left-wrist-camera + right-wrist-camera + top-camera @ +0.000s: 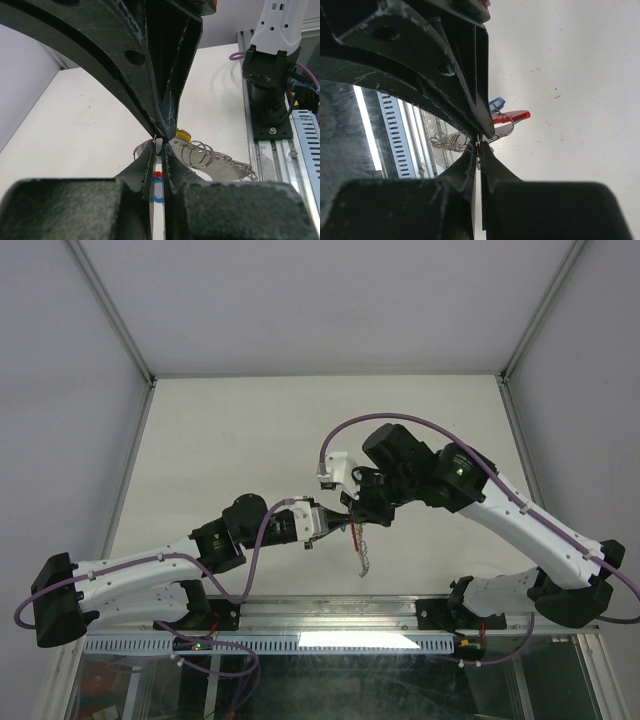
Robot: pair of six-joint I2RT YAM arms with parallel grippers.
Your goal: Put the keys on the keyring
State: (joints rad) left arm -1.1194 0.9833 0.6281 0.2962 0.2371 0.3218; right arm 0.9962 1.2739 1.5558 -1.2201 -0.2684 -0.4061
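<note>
Top view: your left claw [333, 524], from 8 o'clock, and right claw [358, 510], from 2, meet tip to tip above the bench [250, 430]. The keyring [362, 552] hangs between, presumably lifted for threading.
Left wrist: left claw clenched, contents unclear; yellow key [183, 134] at 2 of its tips.
Right wrist: right claw clenched on keyring; blue key [496, 103] at 1.

A white bench [230, 430] is enclosed by pale walls [60, 390] on three sides. A silvery rail [340, 610] is fixed along its near edge, with a slotted white duct [270, 642] beside it, above what may be glass.
</note>
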